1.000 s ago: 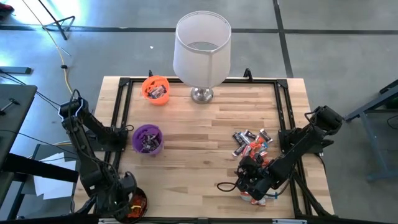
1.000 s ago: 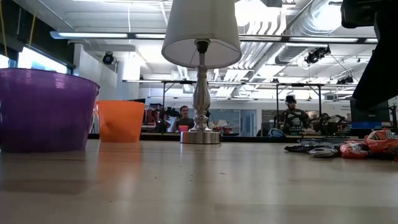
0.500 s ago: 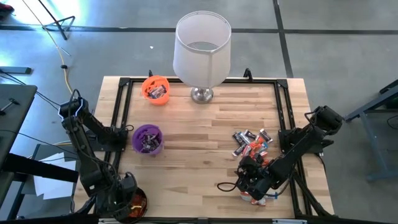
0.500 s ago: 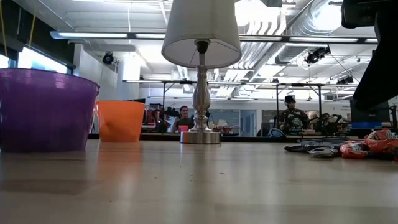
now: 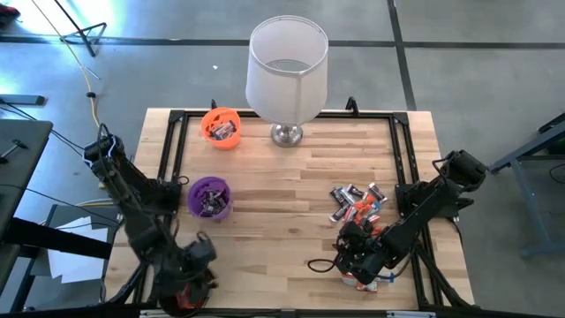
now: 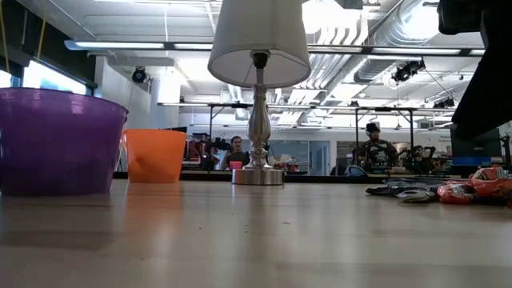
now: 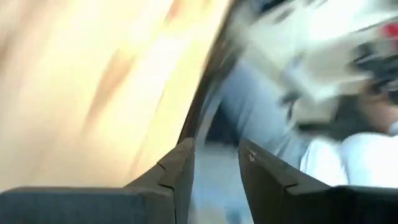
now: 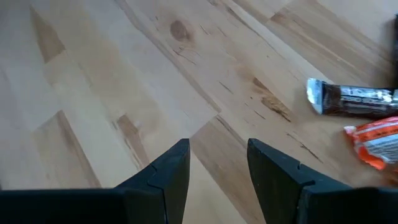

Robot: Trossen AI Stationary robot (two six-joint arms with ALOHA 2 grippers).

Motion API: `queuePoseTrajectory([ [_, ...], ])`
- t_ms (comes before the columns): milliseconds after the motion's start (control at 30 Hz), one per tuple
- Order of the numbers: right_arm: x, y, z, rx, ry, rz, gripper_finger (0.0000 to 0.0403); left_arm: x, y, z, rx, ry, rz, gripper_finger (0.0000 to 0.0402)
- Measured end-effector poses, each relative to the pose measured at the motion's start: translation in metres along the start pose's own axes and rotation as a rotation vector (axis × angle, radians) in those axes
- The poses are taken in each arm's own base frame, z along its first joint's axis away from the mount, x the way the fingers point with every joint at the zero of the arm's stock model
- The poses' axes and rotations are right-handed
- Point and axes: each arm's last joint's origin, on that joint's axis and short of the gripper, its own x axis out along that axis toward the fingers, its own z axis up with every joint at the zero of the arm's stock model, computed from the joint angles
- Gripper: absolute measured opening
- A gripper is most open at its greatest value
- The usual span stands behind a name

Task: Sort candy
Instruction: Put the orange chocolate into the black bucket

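Note:
The candy lies in a loose pile on the right half of the wooden table, in dark brown, orange-red and silver wrappers. The low view shows the pile at table height. My right gripper hangs open over bare wood just near of the pile. A dark brown candy and an orange one lie beside it, untouched. My left gripper is open with nothing between its fingers. It is at the table's near left corner, above a black cup.
A purple cup with candy in it stands left of centre. An orange cup stands at the far left. A lamp with a white shade stands at the far middle. A black frame runs around the table. Bare wood lies between the cups and the pile.
My left gripper has swung from over the black cup toward the table's right and a little up, turning as it went. My right arm has kept still.

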Motion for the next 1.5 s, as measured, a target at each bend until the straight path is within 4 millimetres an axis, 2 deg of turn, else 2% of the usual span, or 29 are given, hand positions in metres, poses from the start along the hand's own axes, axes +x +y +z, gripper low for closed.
queuePoseTrajectory([
  [67,0.0,0.001,0.0,-0.001,-0.007,0.007,0.0154,0.001,-0.008,0.017,0.171,-0.176,-0.053,0.011],
  [133,0.0,0.001,0.0,-0.004,-0.012,0.006,0.0154,0.001,-0.011,0.032,0.349,-0.345,-0.013,0.011],
  [267,0.001,0.0,0.002,-0.023,0.023,0.007,0.0154,0.006,0.0,0.059,0.625,-0.56,0.272,0.011],
  [333,0.003,0.0,0.002,-0.019,0.073,0.011,0.0154,0.008,0.007,0.077,0.692,-0.622,0.407,0.011],
  [400,0.005,-0.001,0.004,-0.01,0.129,0.012,0.0154,0.009,0.013,0.098,0.711,-0.641,0.454,0.011],
  [600,0.01,-0.003,0.009,0.029,0.242,0.014,0.0154,0.02,0.03,0.139,0.723,-0.486,0.227,0.011],
  [700,0.013,-0.004,0.014,0.055,0.255,0.007,0.0154,0.021,0.023,0.15,0.841,-0.561,0.16,0.011],
  [800,0.013,-0.005,0.019,0.067,0.232,0.004,0.0154,0.01,0.006,0.153,0.979,-0.699,0.066,0.011],
  [900,0.012,-0.006,0.023,0.078,0.216,0.007,0.0154,0.003,-0.002,0.145,1.072,-0.727,0.07,0.011],
  [1067,0.005,-0.013,0.036,0.104,0.205,-0.007,0.0154,-0.009,-0.003,0.129,1.048,-0.748,0.309,0.011],
  [1300,-0.005,-0.037,0.057,0.06,0.214,-0.135,0.0154,-0.009,0.0,0.121,0.995,-0.744,0.45,0.011],
  [1400,-0.019,-0.038,0.072,0.02,0.241,-0.216,0.0154,-0.008,0.007,0.124,0.956,-0.728,0.498,0.011],
  [1500,-0.044,-0.029,0.095,-0.029,0.207,-0.262,0.0154,-0.007,0.011,0.127,0.926,-0.723,0.509,0.011],
])
